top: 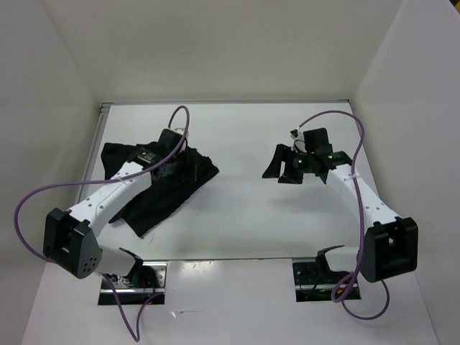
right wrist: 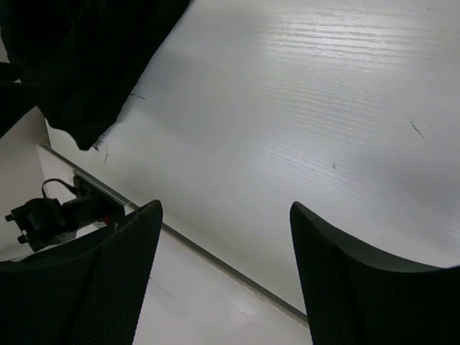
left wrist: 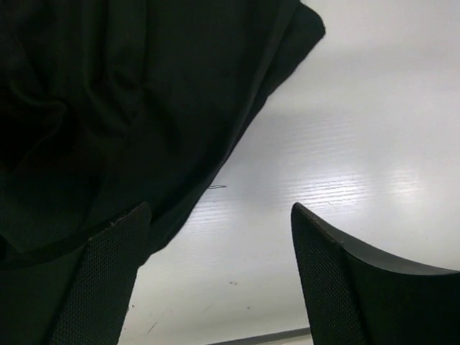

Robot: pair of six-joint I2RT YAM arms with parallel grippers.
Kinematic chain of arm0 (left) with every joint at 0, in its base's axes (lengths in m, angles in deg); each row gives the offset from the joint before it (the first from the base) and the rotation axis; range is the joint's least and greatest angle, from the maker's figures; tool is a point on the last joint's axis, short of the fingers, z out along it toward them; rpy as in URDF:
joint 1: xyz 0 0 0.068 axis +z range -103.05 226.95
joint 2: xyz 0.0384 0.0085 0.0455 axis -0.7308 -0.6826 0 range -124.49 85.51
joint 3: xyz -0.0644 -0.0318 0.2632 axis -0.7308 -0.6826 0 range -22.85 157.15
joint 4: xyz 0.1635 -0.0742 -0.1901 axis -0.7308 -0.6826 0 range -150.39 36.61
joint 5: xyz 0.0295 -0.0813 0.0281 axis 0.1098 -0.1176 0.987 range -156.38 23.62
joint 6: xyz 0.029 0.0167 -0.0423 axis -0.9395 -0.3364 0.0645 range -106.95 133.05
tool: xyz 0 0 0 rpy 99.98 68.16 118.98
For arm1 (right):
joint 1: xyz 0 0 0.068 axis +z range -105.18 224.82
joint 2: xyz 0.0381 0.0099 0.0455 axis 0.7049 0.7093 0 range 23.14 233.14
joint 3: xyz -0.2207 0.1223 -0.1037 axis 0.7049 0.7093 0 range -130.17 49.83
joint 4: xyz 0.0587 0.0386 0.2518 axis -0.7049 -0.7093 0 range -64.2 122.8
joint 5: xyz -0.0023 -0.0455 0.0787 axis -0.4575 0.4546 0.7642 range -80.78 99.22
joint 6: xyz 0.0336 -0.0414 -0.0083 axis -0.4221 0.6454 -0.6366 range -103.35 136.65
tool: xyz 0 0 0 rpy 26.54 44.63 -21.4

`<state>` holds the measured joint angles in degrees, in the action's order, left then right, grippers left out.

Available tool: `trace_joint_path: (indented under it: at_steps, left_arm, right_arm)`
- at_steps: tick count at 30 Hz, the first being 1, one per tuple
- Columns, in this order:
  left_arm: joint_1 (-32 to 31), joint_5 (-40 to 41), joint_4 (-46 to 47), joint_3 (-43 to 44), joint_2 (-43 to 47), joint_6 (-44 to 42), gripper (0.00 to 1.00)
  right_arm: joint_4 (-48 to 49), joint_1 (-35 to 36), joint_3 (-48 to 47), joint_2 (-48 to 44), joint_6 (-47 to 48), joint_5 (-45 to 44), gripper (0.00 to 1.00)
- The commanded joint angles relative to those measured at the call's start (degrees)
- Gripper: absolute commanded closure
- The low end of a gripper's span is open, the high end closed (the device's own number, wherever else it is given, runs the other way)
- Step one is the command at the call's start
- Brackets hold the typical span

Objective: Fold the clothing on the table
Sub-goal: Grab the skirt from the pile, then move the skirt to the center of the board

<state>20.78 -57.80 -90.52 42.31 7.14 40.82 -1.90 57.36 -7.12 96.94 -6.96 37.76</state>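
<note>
The black clothing [top: 172,194] lay crumpled and creased on the left half of the white counter [top: 244,215], reaching from near the far-left corner down toward the near edge, its right-hand corner pointing toward the middle. The left arm [top: 108,194] stretched low from its base at the near edge diagonally across the garment, elbow folded back toward the left edge, wrist over the fabric's far part. The left claw [left wrist: 219,237] was spread wide: in its wrist view one finger [left wrist: 108,280] stood over the garment's hem and the other over bare counter just beside the cloth's edge. Whether either finger touched the fabric could not be told. The right arm [top: 363,194] reached from its base up along the right side, its forearm angled inward, wrist lit by small green lights. The right claw [top: 280,169] was also spread wide, holding nothing, hanging over bare counter in the far right half, well apart from the clothing; its wrist view showed only a corner of the garment far off. A purple cable [top: 29,208] looped off each arm.
</note>
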Motion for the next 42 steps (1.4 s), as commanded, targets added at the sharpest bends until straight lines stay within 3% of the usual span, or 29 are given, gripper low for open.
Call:
trace_joint_path:
  at_steps: [1,6,11,14,15,16,20,21,24,29,31,34,37,41,42]
  left_arm:
    - [-0.11,3.8,-0.66,2.42,-1.43,-2.98,0.14]
    - [-0.11,8.47,-2.16,2.95,-10.65,-5.18,0.12]
    - [-0.11,4.27,-0.15,3.48,-19.44,-6.59,0.34]
    - [-0.11,-0.47,1.0,4.69,-20.76,-7.11,0.77]
    - [-0.63,-3.28,1.61,7.23,-20.77,-7.64,1.0]
    - [-0.63,-3.31,1.62,7.26,-20.77,-7.64,1.0]
    - [-3.0,-13.04,-0.93,23.65,-18.58,-8.96,1.0]
    - [-3.53,-15.93,-1.63,31.61,-17.79,-9.48,1.0]
    - [-4.24,-16.93,-3.12,42.37,-17.78,-8.97,1.0]
    - [-3.45,-10.16,-4.45,43.04,-17.78,-7.65,1.0]
    - [-2.05,-10.16,-4.45,40.84,-18.31,-6.25,0.76]
    - [-2.04,-6.84,-2.17,35.04,-17.61,-5.1,0.23]
    - [-1.52,-4.27,-2.16,31.43,-17.61,-4.39,0.09]
    - [-1.51,-2.26,-2.16,29.15,-18.22,-3.78,0.08]
    - [-1.51,-2.25,-1.64,29.14,-17.7,-3.78,0.08]
  right_arm:
    - [2.62,1.0,-3.78,-0.15,-1.25,-1.55,0.23]
    - [2.62,1.0,-3.18,-0.67,-1.78,-1.55,0.23]
    - [3.15,1.0,-3.17,-1.2,-1.78,-2.08,0.23]
    - [2.62,1.0,-3.17,-2.51,-1.78,-3.4,0.23]
    - [2.62,1.0,-3.17,-3.3,-1.78,-4.18,0.23]
    - [2.62,1.0,-3.17,-3.31,-1.78,-5.23,0.23]
    - [2.62,1.0,-3.17,-4.72,-2.31,-6.91,0.23]
    - [2.62,1.0,-3.17,-4.72,-2.31,-6.91,0.23]
    - [2.62,0.48,-3.17,-4.72,-2.31,-7.44,0.23]
    - [3.23,0.47,-1.41,-4.72,-2.93,-7.44,0.23]
    - [3.23,0.47,-0.88,-4.72,-2.93,-7.44,0.23]
    - [3.23,0.47,-0.88,-4.72,-2.93,-7.44,0.23]
    - [3.23,0.47,-0.36,-4.72,-2.93,-7.44,0.23]
    - [1.75,0.47,-0.97,-4.72,-3.45,-11.12,0.23]
    - [0.87,0.47,-1.49,-3.93,-3.45,-15.92,0.23]
